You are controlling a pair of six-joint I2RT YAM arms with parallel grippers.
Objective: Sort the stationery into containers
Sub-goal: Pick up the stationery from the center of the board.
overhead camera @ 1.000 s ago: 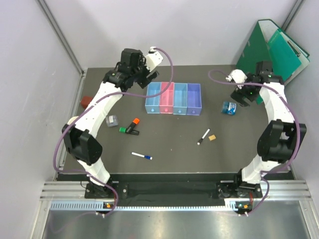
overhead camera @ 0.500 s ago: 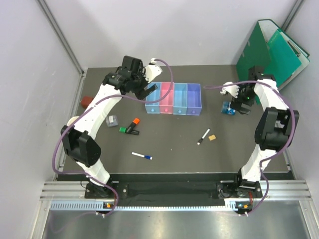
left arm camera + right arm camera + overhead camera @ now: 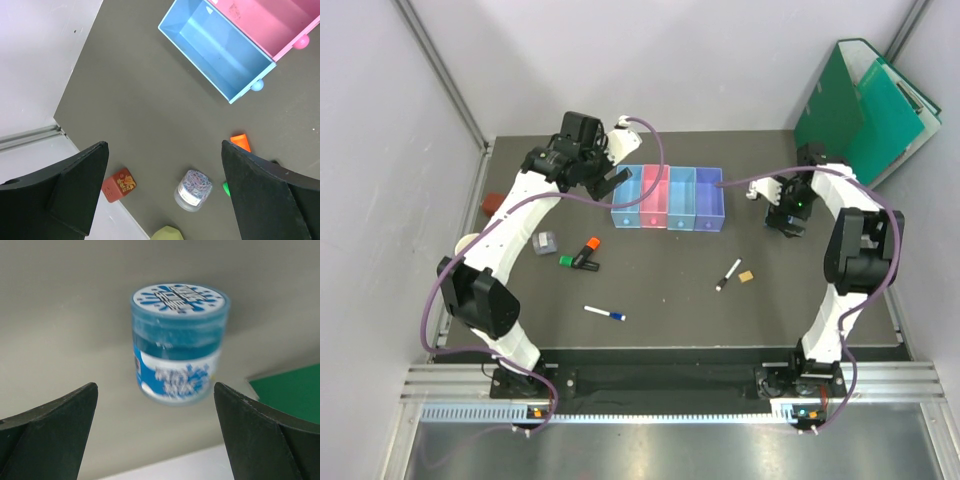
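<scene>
Four joined bins [image 3: 668, 198] stand mid-table: light blue [image 3: 628, 197], pink [image 3: 654, 197], light blue, purple-blue [image 3: 708, 197]. My left gripper [image 3: 608, 181] is open and empty, hovering left of the row; its wrist view shows the light blue bin [image 3: 217, 47], a grey paper-clip tub [image 3: 193, 189] and an orange highlighter tip [image 3: 240, 142]. My right gripper [image 3: 788, 217] is open, with the blue round tub [image 3: 177, 342] just ahead of its spread fingers and untouched. The highlighters [image 3: 582, 255], the blue-capped pen [image 3: 604, 314], the marker [image 3: 728, 274] and the tan eraser [image 3: 746, 276] lie on the table.
A red cube [image 3: 492, 205] and a pale yellow cup [image 3: 467, 243] sit at the left edge. Green folders [image 3: 865, 105] lean in the back right corner. Walls close in the left and back sides.
My right gripper has swung left and down over the blue tub, which it now hides in the top view. My left gripper has shifted slightly down toward the leftmost bin.
</scene>
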